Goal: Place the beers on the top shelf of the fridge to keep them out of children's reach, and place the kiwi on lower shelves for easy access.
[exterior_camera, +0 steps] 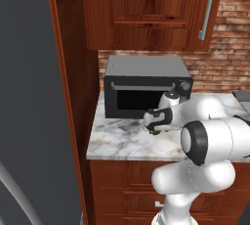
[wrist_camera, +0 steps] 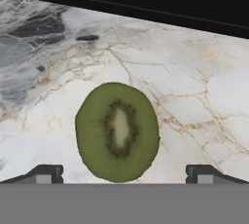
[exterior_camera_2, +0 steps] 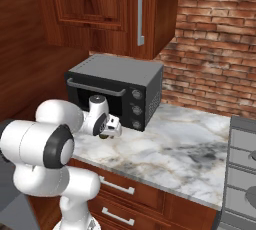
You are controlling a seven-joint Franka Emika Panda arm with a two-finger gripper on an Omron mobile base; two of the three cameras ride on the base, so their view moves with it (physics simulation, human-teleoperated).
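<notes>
The counter (exterior_camera: 122,143) and oven (exterior_camera: 146,89) were viewed from behind the arm, forward and down: from the left in one base view, from the right in the other. Both were shared by these views. The hand view was aimed closely down at the kiwi (wrist_camera: 117,131).

The counter (exterior_camera_2: 190,149) is white marble with grey and tan veins, crossing the middle of both base views above wooden drawer fronts. A black oven (exterior_camera: 146,84) stands on it — at centre in the left base view, left of centre in the right. In the hand view a kiwi (wrist_camera: 117,131) lies on the marble, cut face up — lower centre of the frame.
</notes>
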